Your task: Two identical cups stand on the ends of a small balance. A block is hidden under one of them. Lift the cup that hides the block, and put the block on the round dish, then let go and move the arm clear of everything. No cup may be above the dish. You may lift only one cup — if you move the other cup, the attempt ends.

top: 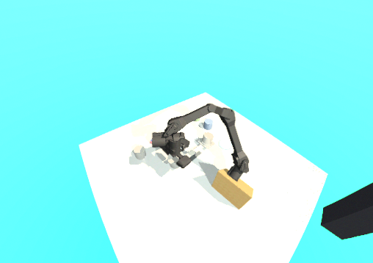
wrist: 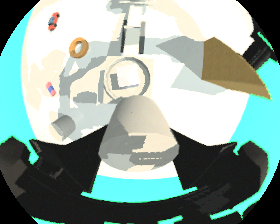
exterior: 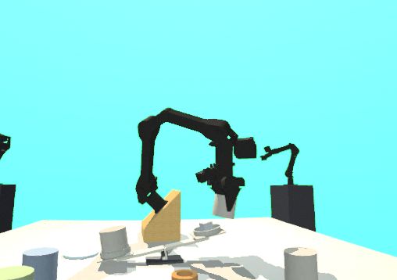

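The black six-joint arm (exterior: 184, 122) rises from its tan wedge-shaped wooden base (exterior: 164, 220), arches over and drops its wrist straight down. Its black parallel-jaw gripper (exterior: 227, 202) is clenched on a pale grey upturned cup (exterior: 223, 208), which hangs tilted in the air well above the table. In the wrist view that cup (wrist: 138, 132) fills the middle, seen from above between the dark finger bars.

Below it, the raised end of the thin pale balance beam (exterior: 164, 249) carries a small pale block (exterior: 206, 227) lying in a shallow ring, uncovered. The second pale grey cup (exterior: 114, 241) stands on the beam's lowered end, and the flat round pale dish (exterior: 80, 253) lies just beside it on the white table top (exterior: 344, 251). A blue cylinder (exterior: 40, 262), a grey cylinder (exterior: 300, 263) and an orange ring (exterior: 184, 274) stand elsewhere. Beyond the table all is flat cyan, with a dark pedestal (exterior: 292, 206) bearing a small black arm.

From the top view the block cannot be made out; the gripper (top: 176, 145) seems to cover it. The green disc at the lower left of the exterior view is cut off.
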Motion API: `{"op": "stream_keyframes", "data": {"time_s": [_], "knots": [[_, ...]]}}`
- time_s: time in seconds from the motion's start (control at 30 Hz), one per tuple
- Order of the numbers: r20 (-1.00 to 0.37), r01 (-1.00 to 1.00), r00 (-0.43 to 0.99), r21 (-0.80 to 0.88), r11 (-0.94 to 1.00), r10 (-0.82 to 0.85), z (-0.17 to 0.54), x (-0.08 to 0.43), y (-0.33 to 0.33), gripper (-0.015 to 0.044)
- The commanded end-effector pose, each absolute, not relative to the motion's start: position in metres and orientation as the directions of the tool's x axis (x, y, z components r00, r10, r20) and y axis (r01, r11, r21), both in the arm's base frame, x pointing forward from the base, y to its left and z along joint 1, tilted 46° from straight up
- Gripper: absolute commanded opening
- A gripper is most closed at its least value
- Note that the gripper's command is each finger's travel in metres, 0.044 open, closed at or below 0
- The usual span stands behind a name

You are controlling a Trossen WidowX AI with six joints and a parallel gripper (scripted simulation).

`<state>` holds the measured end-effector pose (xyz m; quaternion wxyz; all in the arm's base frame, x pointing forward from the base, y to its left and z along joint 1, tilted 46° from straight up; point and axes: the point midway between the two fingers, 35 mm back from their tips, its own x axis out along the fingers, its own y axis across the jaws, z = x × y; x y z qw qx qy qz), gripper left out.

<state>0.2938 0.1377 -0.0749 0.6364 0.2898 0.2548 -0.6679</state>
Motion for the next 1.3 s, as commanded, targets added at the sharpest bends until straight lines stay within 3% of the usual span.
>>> {"op": "stream_keyframes", "data": {"time_s": [0.0, 0.63, 1.23, 1.27], "knots": [[-0.712, 0.998, -0.025, 0.027, -0.062, -0.702, -0.099, 0.282, 0.14, 0.0], [-0.714, 0.997, -0.021, 0.033, -0.064, -0.699, -0.176, 0.26, 0.112, 0.0], [-0.714, 0.997, -0.021, 0.033, -0.064, -0.7, -0.191, 0.259, 0.097, 0.0], [-0.72, 0.997, -0.021, 0.04, -0.071, -0.694, -0.188, 0.262, 0.103, 0.0026]]}}
